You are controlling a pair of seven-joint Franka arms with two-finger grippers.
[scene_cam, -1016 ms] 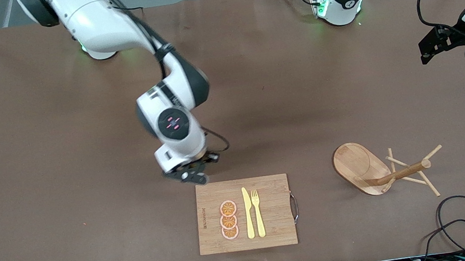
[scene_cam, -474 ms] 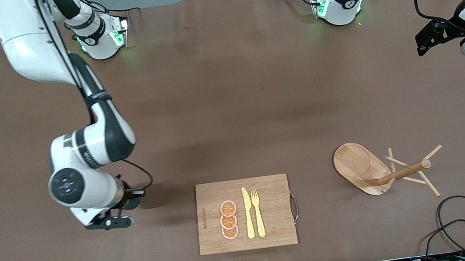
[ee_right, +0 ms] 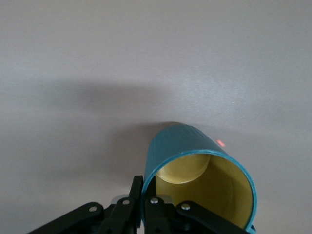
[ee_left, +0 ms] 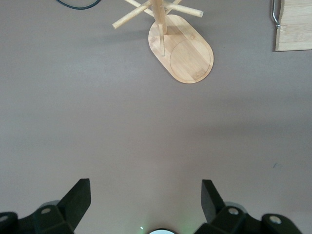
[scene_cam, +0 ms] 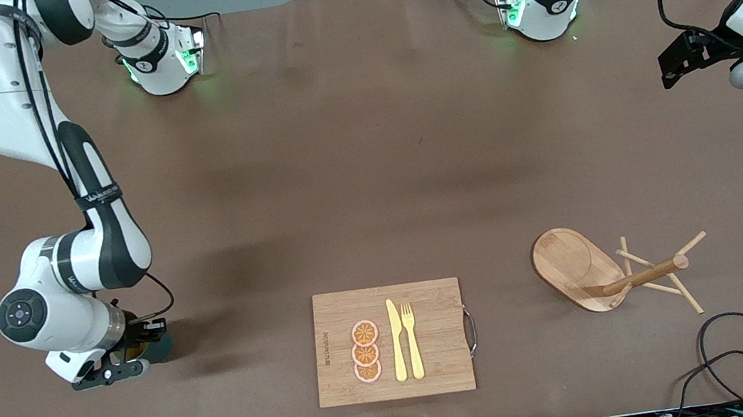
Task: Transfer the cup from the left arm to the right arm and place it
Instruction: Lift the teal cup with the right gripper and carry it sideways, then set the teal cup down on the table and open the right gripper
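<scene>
On the flat wooden cutting board (scene_cam: 427, 302), round orange slices (scene_cam: 366, 351) lie at nine o'clock of the yellow plastic knife (scene_cam: 397, 340), the yellow plastic fork (scene_cam: 412, 339) at three. The wooden peg stand (scene_cam: 577, 267) lies at the board's three o'clock, the round teal cup (ee_right: 185, 141) at nine.

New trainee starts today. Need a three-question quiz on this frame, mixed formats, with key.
1. True or false: the right gripper is shut on the cup's rim.
2. What lies on the cutting board beside the knife?
A. spoon
B. fork and three orange slices
C. nothing
3. Fill in: the left gripper hangs open over bare table at the ___ arm's end.

Key: 1 true. 2 B: fork, orange slices. 3 left.
</scene>
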